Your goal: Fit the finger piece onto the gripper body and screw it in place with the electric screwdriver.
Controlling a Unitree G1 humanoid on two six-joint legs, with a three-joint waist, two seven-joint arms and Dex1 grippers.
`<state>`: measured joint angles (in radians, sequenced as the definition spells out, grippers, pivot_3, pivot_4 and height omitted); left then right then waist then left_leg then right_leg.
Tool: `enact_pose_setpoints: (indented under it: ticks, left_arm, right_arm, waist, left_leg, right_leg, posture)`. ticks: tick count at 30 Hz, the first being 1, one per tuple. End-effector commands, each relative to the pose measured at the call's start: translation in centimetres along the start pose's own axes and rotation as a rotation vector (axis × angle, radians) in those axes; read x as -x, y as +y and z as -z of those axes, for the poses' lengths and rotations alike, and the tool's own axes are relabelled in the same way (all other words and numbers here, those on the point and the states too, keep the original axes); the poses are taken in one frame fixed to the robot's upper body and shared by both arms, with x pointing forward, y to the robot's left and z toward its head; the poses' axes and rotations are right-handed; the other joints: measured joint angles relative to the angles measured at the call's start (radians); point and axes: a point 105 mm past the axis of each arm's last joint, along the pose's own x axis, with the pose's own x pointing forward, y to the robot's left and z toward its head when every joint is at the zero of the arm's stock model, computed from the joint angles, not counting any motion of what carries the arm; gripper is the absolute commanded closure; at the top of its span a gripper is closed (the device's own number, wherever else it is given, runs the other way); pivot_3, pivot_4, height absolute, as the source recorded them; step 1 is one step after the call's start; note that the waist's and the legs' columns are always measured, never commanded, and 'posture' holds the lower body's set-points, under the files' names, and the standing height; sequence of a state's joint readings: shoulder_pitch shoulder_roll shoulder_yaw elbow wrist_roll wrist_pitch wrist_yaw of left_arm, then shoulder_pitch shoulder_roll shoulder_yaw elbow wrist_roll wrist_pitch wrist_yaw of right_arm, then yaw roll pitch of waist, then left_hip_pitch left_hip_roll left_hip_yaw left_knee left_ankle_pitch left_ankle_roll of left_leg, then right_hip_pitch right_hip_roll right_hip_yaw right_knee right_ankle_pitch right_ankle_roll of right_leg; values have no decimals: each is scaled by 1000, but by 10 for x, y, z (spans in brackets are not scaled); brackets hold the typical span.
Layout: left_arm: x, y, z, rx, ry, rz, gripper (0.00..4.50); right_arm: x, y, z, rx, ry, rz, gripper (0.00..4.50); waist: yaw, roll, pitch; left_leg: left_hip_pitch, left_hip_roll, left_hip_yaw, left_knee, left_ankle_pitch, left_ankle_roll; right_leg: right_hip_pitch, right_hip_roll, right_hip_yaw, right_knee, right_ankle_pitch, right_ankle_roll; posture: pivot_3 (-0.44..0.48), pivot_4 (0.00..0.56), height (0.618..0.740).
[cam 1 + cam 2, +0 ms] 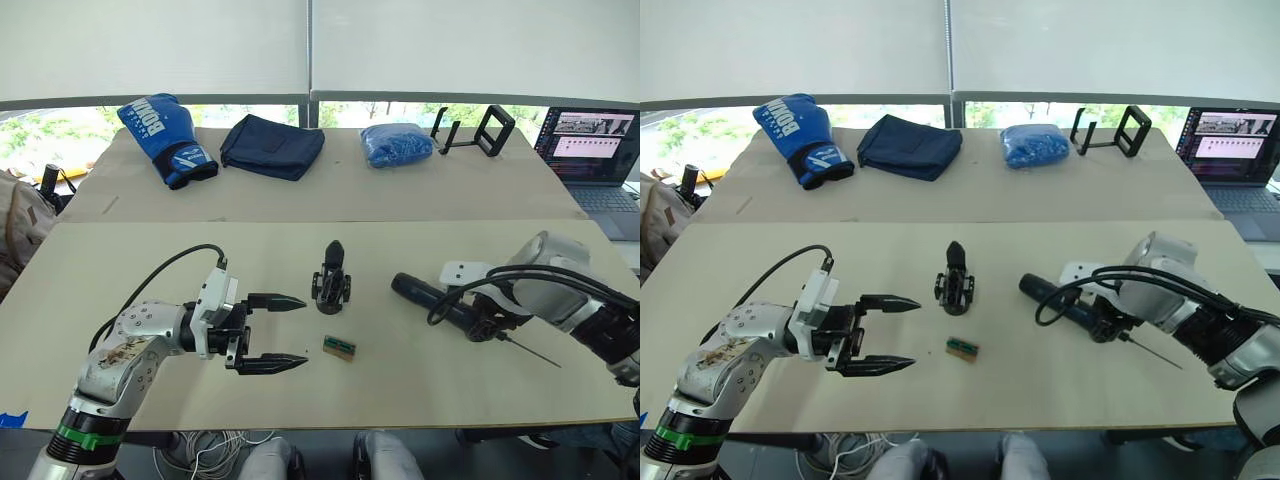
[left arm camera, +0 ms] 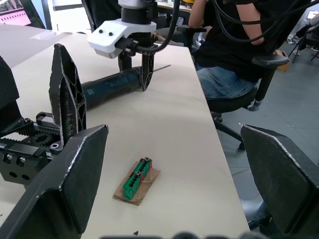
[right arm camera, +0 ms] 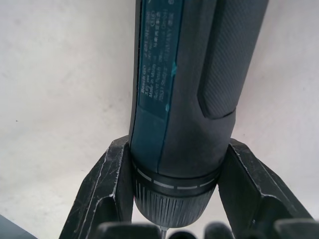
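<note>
The gripper body [image 1: 332, 282] stands upright mid-table, a pointed black finger rising from its geared base [image 2: 64, 97]. The finger piece is out of view as a separate part. My left gripper [image 1: 305, 331] hovers open just left of the body, with nothing between its fingers. To the right, the electric screwdriver [image 1: 438, 301] lies on the table with its thin bit [image 1: 533, 352] pointing right and toward me. My right gripper [image 1: 487, 325] is shut on the screwdriver [image 3: 184, 89] at its chuck end, one finger [image 3: 107, 184] on each side.
A small green-and-brown block [image 1: 339, 348] lies in front of the gripper body. On the far table are a blue boxing glove [image 1: 165, 135], a dark cloth [image 1: 272, 146], a blue bag [image 1: 396, 143], a black stand [image 1: 477, 131] and a laptop [image 1: 590, 150]. A seated person [image 2: 224, 45] is beside the table.
</note>
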<state>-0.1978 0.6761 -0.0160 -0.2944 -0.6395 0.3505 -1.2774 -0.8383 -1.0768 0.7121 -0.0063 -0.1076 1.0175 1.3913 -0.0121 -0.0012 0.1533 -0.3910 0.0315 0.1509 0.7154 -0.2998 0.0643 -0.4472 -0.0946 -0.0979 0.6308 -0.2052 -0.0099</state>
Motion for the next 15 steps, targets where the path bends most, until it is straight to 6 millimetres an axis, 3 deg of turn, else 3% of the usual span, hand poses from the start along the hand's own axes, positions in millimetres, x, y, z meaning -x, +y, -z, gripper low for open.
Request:
enact_pose_setpoints:
  ticks: [1, 4, 6, 10, 12, 15]
  left_arm:
    - [7, 10, -9, -5, -38, -60, 0]
    - [14, 16, -6, 12, -40, -98, 0]
    - [28, 31, 1, -23, 23, -149, 0]
    - [45, 46, 0, -22, 51, -173, 0]
    - [48, 46, 7, -8, 83, -144, 0]
    - [51, 45, 18, -13, 134, -102, 0]
  right_arm:
    - [46, -11, -10, -1, -203, 46, 2532]
    - [78, -11, -9, -76, -375, 55, 2533]
    - [114, -8, -8, -69, -570, 78, 2534]
    - [158, 14, -19, -6, -965, 54, 2534]
    - [162, 22, -22, -12, -1074, 84, 2534]
    - [169, 51, -40, 63, -1317, 14, 2535]
  waist:
    - [0, 0, 0]
    - [4, 0, 0]
    - [14, 0, 0]
    - [18, 0, 0]
    - [15, 0, 0]
    - [11, -2, 0]
  left_leg:
    - [0, 0, 0, 0, 0, 0]
    - [0, 0, 0, 0, 0, 0]
    - [0, 0, 0, -1, 0, 0]
    - [0, 0, 0, 0, 0, 0]
    - [2, 1, -1, -1, 0, 0]
    - [4, 1, -1, -2, 0, 0]
  right_leg:
    - [0, 0, 0, 0, 0, 0]
    - [0, 0, 0, 0, 0, 0]
    - [0, 0, 0, 0, 0, 0]
    - [0, 1, -1, -1, 0, 0]
    - [2, 2, -1, -1, 0, 0]
    - [5, 1, 0, -1, 0, 0]
  posture:
    - [0, 150, 740]
    - [0, 150, 740]
    - [0, 150, 740]
    - [0, 150, 740]
    - [0, 150, 740]
    - [0, 150, 740]
